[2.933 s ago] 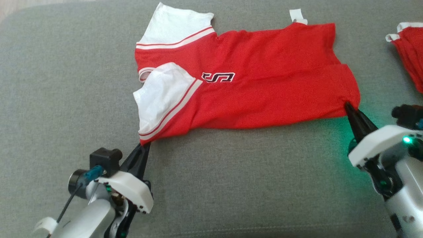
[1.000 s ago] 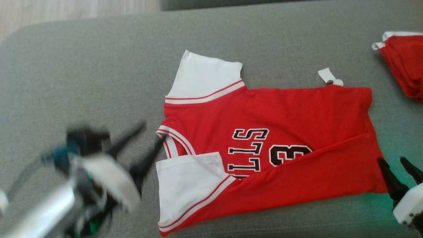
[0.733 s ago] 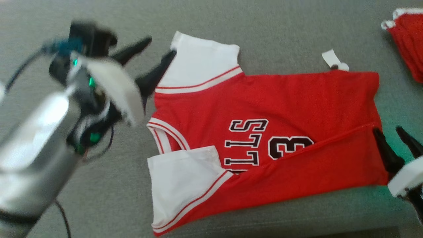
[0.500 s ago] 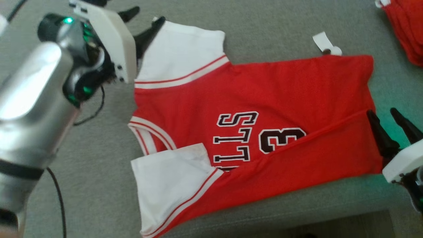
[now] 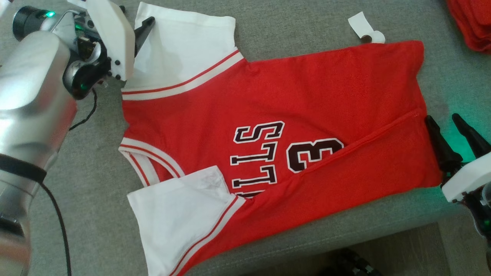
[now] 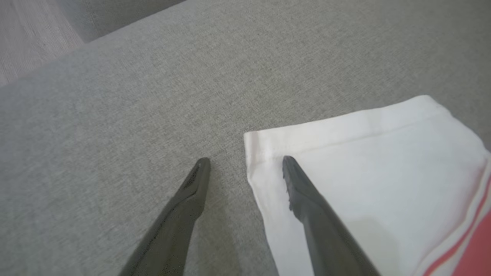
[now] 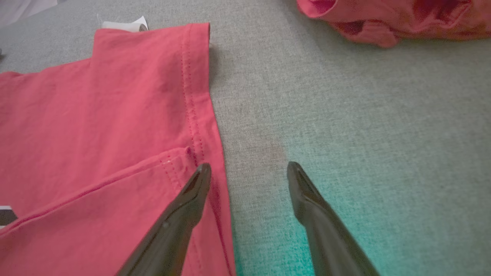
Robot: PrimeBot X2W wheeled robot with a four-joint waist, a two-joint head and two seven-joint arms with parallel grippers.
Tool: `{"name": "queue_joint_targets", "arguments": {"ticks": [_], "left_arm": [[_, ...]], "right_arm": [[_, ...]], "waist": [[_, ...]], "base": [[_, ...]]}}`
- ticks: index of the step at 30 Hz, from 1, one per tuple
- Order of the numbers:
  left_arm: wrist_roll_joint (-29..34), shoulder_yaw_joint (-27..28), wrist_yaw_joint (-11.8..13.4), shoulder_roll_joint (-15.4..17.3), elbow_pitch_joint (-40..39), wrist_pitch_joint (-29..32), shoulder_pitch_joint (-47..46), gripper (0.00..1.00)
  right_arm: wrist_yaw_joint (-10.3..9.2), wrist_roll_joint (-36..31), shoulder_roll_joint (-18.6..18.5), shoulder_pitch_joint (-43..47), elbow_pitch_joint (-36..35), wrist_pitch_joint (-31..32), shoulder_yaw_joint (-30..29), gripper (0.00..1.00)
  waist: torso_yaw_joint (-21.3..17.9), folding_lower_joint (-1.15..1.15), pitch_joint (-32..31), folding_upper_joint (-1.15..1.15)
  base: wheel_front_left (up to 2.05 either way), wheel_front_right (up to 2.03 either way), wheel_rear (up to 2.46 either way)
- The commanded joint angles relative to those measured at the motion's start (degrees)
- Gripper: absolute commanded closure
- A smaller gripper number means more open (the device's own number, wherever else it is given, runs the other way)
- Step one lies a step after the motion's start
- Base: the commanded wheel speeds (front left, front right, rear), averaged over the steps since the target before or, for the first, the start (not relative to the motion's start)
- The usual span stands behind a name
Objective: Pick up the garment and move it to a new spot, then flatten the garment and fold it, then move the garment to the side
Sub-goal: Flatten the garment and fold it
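The garment (image 5: 291, 96), a red jersey with white sleeves and black lettering, lies flat on the grey cushion (image 5: 88, 161), its near edge folded up over the front. My left gripper (image 5: 136, 15) is open at the far sleeve's corner. In the left wrist view the gripper (image 6: 245, 160) has one finger over the white sleeve (image 6: 364, 161) and the other over bare cushion. My right gripper (image 5: 442, 118) is open at the hem. In the right wrist view the gripper (image 7: 249, 165) straddles the hem edge of the garment (image 7: 96, 115) and holds nothing.
Another red garment (image 5: 472, 27) lies bunched at the far right, also the red heap (image 7: 383, 19). A white tag (image 5: 362, 27) sticks out past the jersey's far hem corner. The cushion's front edge (image 5: 345, 234) runs just below the jersey, with floor beyond.
Both grippers have let go of the jersey's near corners and opened. My left arm swung up to the far sleeve. The head camera has tilted, shifting the whole picture.
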Motion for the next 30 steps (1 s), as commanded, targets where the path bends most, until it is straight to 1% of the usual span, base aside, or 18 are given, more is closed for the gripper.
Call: {"name": "queue_joint_targets", "arguments": {"ticks": [1, 7, 8, 10, 11, 12, 13, 16, 20, 24, 30], "left_arm": [[0.69, 1.28, -0.20, 1.11, -0.09, -0.75, -3.54, 0.00], [0.56, 0.30, -0.53, 0.26, 2.75, -2.04, -4.46, 0.00], [0.43, 0.12, -0.57, 0.08, 3.09, -2.06, -4.54, 0.07], [0.24, -0.34, -0.65, -0.10, 3.64, -2.09, -4.72, 0.47], [0.40, -0.83, -0.69, -0.08, 3.79, -2.20, -4.81, 0.69], [0.40, -0.83, -0.69, -0.08, 3.79, -2.20, -4.81, 0.69], [0.79, -2.11, -0.79, -0.04, 4.04, -4.91, -4.84, 1.00], [1.17, -2.69, -0.82, -0.01, 4.65, -8.08, -4.76, 1.00], [0.80, -3.97, -0.84, 0.09, 4.88, -10.54, -4.91, 1.00], [-0.28, -5.45, -0.84, 0.13, 4.48, -11.73, -5.63, 1.00], [-1.52, -7.71, -0.85, -0.28, 4.39, -12.88, -7.09, 1.00]], "right_arm": [[0.37, 0.40, -2.09, -0.27, -1.13, -0.70, 0.60, 0.00], [0.37, 0.41, -2.42, -0.39, -1.08, -0.77, 0.75, 0.00], [0.37, 0.40, -2.45, -0.39, -1.12, -0.77, 0.73, 0.00], [0.37, 0.39, -2.48, -0.38, -1.20, -0.72, 0.74, 0.00], [0.37, 0.66, -2.39, -0.37, -1.35, -0.70, 0.80, 0.00], [0.37, 0.66, -2.39, -0.37, -1.35, -0.70, 0.80, 0.00], [0.37, 3.65, -1.97, -0.57, -3.01, -0.04, 1.12, 0.00], [0.37, 4.32, -2.56, -2.28, -3.98, 1.04, 1.91, 0.00], [0.37, 5.64, -2.76, -7.37, -3.23, 3.03, 2.85, 0.00], [0.37, 6.17, -2.97, -13.78, 0.16, 6.78, 4.26, 0.00], [0.37, 7.40, -3.54, -22.15, 7.96, 12.30, 7.02, 0.00]], "waist": [[-0.12, 0.00, 0.12, 0.00], [-0.68, 0.00, 0.36, 0.00], [-0.75, 0.00, 0.40, 0.00], [-0.87, 0.00, 0.43, 0.00], [-0.89, 0.00, 0.39, 0.00], [-0.89, 0.00, 0.39, 0.00], [-0.63, 0.00, -0.23, 0.00], [-0.39, 0.00, -1.01, 0.00], [0.02, 0.00, -1.57, 0.00], [0.58, 0.00, -1.38, 0.00], [1.74, 0.00, -0.55, 0.00]], "base": [[0.00, 0.00, 0.00], [0.00, 0.00, 0.00], [0.00, 0.00, 0.00], [0.00, 0.00, 0.00], [0.00, 0.00, 0.00], [0.00, 0.00, 0.00], [0.00, 0.00, 0.00], [0.00, 0.00, 0.00], [0.00, 0.00, 0.00], [0.00, 0.00, 0.00], [0.00, 0.00, 0.00]]}}
